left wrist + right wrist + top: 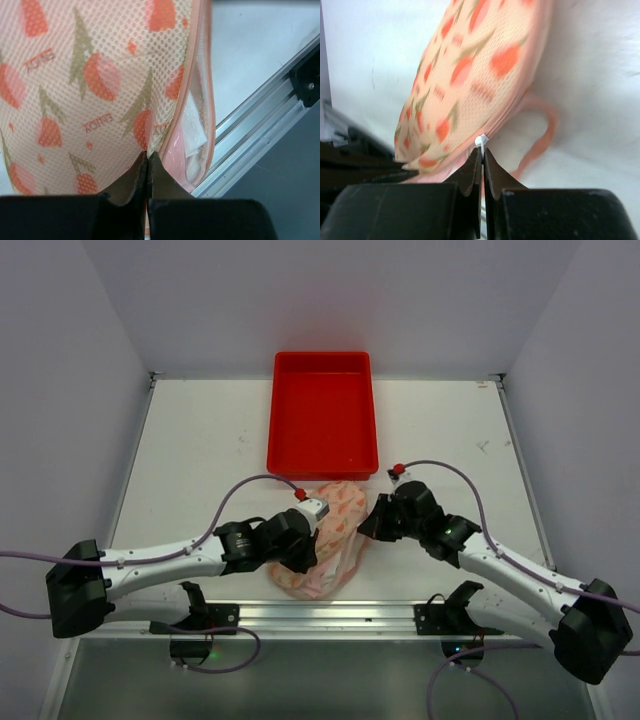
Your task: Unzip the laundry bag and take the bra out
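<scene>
The laundry bag [328, 535], cream-pink mesh with orange-red print, lies on the table between my arms. My left gripper [147, 156] is shut on a fold of the bag's mesh [95, 80] beside its zipper edge. The seam gapes there and a pale pink and white piece of the bra [192, 132] shows inside. My right gripper [482, 151] is shut on the white zipper pull [481, 140] at the bag's trim, with the pink loop [540, 135] to its right. In the top view the right gripper [372, 525] sits at the bag's right edge.
A red plastic tray [323, 415] stands just behind the bag. A metal rail [330, 615] runs along the near table edge, close to the bag's lower end; it also shows in the left wrist view [260, 125]. Walls enclose the table on three sides.
</scene>
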Robot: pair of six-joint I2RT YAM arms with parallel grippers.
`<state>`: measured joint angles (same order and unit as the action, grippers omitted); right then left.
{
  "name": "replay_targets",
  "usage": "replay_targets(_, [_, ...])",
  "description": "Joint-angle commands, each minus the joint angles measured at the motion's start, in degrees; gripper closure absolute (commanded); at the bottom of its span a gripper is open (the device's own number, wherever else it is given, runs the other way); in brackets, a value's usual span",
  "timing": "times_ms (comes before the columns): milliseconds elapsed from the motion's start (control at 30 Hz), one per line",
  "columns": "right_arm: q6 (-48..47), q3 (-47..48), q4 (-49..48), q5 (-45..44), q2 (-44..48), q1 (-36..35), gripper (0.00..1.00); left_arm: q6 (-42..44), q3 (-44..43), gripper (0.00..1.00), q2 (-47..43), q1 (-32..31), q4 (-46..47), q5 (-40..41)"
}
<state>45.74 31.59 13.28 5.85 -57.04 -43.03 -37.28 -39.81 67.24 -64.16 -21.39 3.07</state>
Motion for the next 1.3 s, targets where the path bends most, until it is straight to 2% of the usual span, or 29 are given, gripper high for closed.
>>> replay_targets(0, [-3.2,1.6,1.7,-3.4,2.9,8.3,1.0,0.8,3.7,1.0,-2.6,-0.4,-1.9,-1.7])
replay_targets(167, [-6.5,2.9,1.8,-0.4,4.3,17.7,1.0,-2.5,5.3,1.0,-3.2,-0.3,-3.5,0.8])
replay_targets(300, [-9.2,2.9,3.4,3.1,5.6,17.7,1.0,-2.8,2.5,1.0,-1.3,1.2,-6.0,6.8])
replay_targets(400, [-10.0,0.8,4.0,6.7,7.5,17.5,1.0,0.0,-0.3,0.96,0.8,5.7,-7.2,7.9])
replay_targets(433, [-10.1,-0.8,4.0,8.9,8.6,17.3,1.0,0.7,-1.3,0.95,1.3,9.0,-7.7,7.8])
replay_targets(533, [-8.4,-3.8,3.9,11.0,10.4,14.1,1.0,3.3,-4.4,0.78,2.5,12.6,-8.2,8.6])
replay_targets(567, [-6.6,-4.4,3.9,10.4,11.3,12.5,1.0,3.7,-5.3,0.65,2.6,12.7,-8.1,8.5])
replay_targets(600, [-5.6,-4.9,3.5,9.6,11.7,8.5,1.0,4.7,-7.0,0.57,2.6,12.8,-8.1,7.7])
replay_targets(633, [-4.4,-5.4,3.2,8.6,11.8,6.5,1.0,5.2,-7.9,0.41,2.5,12.8,-7.9,7.0])
replay_targets(700, [-1.6,-6.1,0.6,9.3,10.7,2.0,1.0,6.1,-9.7,0.24,2.1,12.8,-7.5,4.3])
replay_targets(767, [-0.5,-6.0,-0.4,8.2,9.5,-0.2,1.0,6.6,-10.3,0.12,1.2,12.7,-6.7,2.4])
replay_targets(900, [-0.6,-5.1,-2.9,8.4,5.4,-2.6,1.0,8.3,-11.3,0.12,-0.1,11.9,-4.4,-2.1])
replay_targets(967, [-1.0,-4.3,-3.4,8.5,4.6,-2.9,1.0,9.1,-11.7,0.18,0.3,9.9,-3.2,-2.0])
replay_targets(1100, [-1.6,-2.6,-4.5,8.9,1.9,-3.1,1.0,9.5,-14.4,0.19,3.8,4.9,-2.1,0.2])
replay_targets(1267, [-1.5,-2.0,-5.3,8.8,-0.2,-3.6,1.0,3.3,-15.9,0.19,10.2,3.3,-1.7,3.0])
